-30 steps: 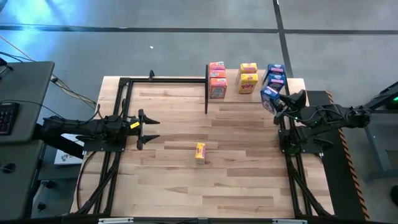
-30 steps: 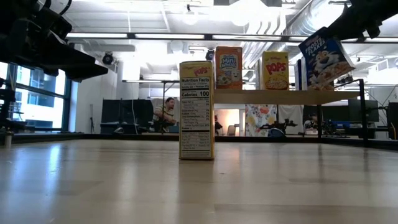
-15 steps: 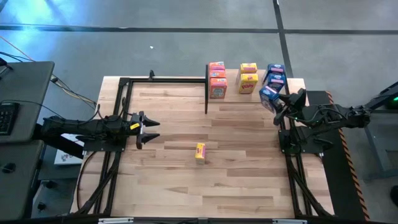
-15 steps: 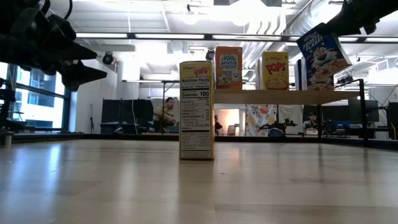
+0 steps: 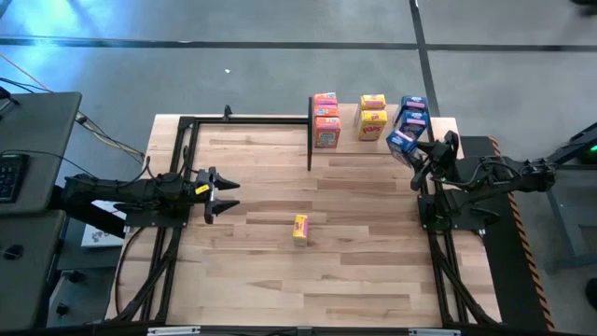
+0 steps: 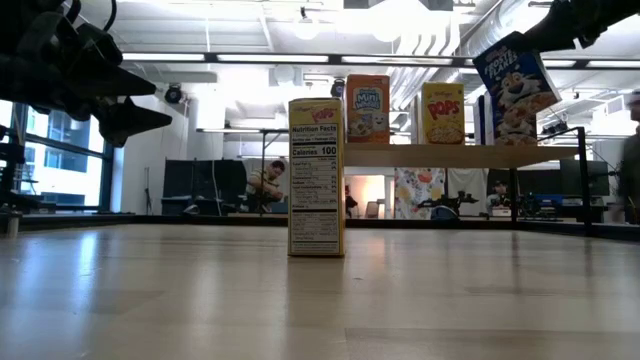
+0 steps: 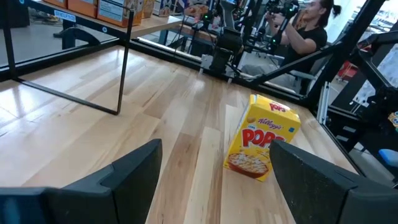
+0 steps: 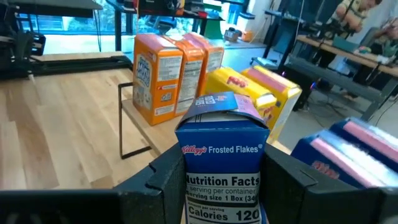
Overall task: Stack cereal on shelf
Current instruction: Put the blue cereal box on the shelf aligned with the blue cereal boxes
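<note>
Stacking is nearly done: shelf [image 5: 373, 140] carries seven boxes. Right gripper [image 5: 417, 155], clamped on a blue box [image 5: 402, 142], hovers beside it; one yellow box [image 5: 299, 228] stands ahead of the spread left gripper [image 5: 227, 194].
</note>
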### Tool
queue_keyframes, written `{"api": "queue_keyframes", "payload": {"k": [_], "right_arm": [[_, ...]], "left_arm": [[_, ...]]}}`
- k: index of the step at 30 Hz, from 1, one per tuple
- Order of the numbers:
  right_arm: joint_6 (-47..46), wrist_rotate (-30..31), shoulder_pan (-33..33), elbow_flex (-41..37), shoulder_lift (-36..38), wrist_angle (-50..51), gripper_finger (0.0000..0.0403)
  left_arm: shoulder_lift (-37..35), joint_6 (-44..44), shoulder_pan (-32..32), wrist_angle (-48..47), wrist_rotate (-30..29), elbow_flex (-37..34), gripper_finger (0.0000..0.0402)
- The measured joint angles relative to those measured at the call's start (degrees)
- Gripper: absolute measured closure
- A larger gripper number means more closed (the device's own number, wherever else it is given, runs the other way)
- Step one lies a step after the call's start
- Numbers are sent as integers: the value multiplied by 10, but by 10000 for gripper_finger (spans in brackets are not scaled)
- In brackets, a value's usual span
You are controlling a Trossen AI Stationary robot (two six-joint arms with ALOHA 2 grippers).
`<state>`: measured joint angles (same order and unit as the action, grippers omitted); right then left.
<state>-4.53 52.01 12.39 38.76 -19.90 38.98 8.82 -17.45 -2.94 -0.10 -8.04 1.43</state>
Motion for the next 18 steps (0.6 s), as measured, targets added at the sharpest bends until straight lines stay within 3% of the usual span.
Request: {"api": "queue_keyframes", "payload": {"k": [7, 14, 18], "right_arm": [[22, -49, -41, 15, 0, -4, 246], [50, -151, -92, 32, 0, -4, 246], [61, -166, -121, 35, 0, -4, 246]], "left_arm": [[0, 0, 0, 0, 0, 0, 112], [0, 0, 0, 0, 0, 0, 112], [0, 0, 0, 0, 0, 0, 112]]}}
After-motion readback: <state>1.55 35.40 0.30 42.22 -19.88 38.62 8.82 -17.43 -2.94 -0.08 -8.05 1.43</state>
